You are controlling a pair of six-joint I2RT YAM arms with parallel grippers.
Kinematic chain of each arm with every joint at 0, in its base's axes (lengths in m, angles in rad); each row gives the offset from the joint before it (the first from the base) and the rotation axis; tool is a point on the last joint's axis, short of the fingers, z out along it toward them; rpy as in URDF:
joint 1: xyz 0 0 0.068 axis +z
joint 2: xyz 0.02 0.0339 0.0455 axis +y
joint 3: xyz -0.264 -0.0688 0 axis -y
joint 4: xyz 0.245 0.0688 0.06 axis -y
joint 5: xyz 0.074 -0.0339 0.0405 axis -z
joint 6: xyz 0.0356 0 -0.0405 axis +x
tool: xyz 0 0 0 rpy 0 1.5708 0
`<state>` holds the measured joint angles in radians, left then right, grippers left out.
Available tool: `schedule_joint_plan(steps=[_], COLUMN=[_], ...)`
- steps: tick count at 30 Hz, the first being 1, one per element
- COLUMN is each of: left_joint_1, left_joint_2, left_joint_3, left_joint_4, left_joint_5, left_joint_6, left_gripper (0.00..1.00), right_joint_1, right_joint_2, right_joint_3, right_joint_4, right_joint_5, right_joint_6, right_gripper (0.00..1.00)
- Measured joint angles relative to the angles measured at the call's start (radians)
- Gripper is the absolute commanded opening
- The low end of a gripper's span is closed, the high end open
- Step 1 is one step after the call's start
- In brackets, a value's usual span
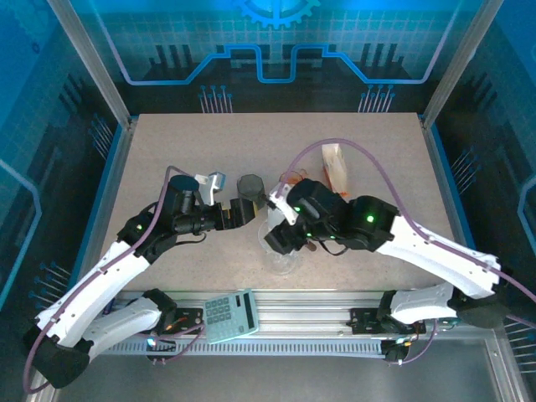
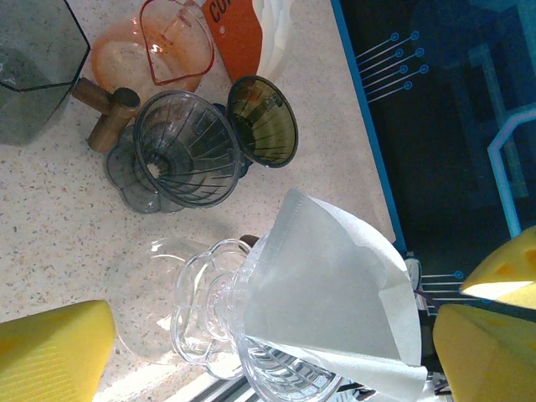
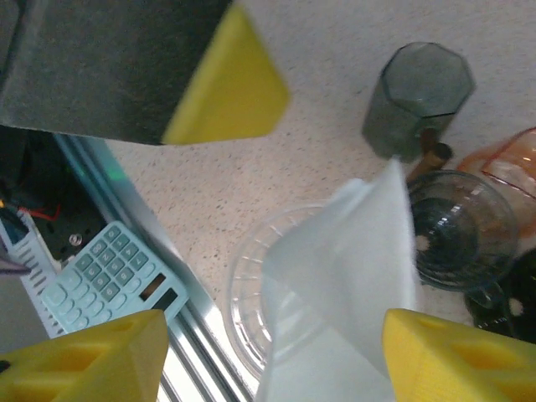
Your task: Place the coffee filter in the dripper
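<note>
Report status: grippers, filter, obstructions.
Left gripper open. Right gripper open, straddling paper filter. Filter sits tilted in clear dripper. Grey dripper stands beside, apart.

Even light from above on the table, a blue glow behind, and soft focus close to the wrist cameras.

In the top view the speckled table (image 1: pixel 209 142) is lit evenly, shadows on it are faint and soft, and the blue panels (image 1: pixel 276 50) glow brightly. In the left wrist view the coffee filter (image 2: pixel 335 285) is bright but keeps its folds, the clear dripper (image 2: pixel 205 293) carries small glints, and the left finger pads (image 2: pixel 50 352) are blurred. In the right wrist view the filter and the right finger pads (image 3: pixel 452 360) are out of focus, the calculator (image 3: pixel 109 268) is sharper, and pale glare lies on the rail (image 3: pixel 197 343).
</note>
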<state>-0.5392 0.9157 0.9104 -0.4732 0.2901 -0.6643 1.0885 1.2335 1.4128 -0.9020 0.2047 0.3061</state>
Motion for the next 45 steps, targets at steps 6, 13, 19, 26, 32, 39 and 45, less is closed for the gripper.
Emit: schedule_joint_plan(steps=[6,13,19,26,32,39,45], left_joint_1=[0.0,0.0,0.0,0.0,0.0,0.0,0.0], left_joint_2=[0.0,0.0,0.0,0.0,0.0,0.001,0.007], left_joint_3=[0.0,0.0,0.0,0.0,0.002,0.002,0.003], left_joint_4=[0.001,0.001,0.001,0.001,-0.004,-0.015,-0.015], left_joint_5=[0.0,0.0,0.0,0.0,0.0,0.0,0.0], left_joint_6=[0.0,0.0,0.0,0.002,0.016,0.019,0.019], left_gripper=[0.99,0.99,0.99,0.99,0.99,0.99,0.99], right_joint_1=[-0.126,-0.161,-0.161,-0.16,-0.121,-0.051,-0.017], right_joint_2=[-0.049,0.015,0.035,0.061,0.106,0.176,0.217], right_joint_3=[-0.059,-0.096,-0.097,-0.097,-0.045,0.042,0.114], right_joint_4=[-0.001,-0.002,-0.002,-0.005,-0.061,-0.139,-0.198], right_joint_5=[0.006,-0.045,-0.063,-0.07,0.014,0.155,0.237], right_joint_6=[0.08,0.121,0.129,0.125,0.1,0.066,0.04], right_gripper=[0.58,0.54,0.4,0.05,0.0,0.0,0.0])
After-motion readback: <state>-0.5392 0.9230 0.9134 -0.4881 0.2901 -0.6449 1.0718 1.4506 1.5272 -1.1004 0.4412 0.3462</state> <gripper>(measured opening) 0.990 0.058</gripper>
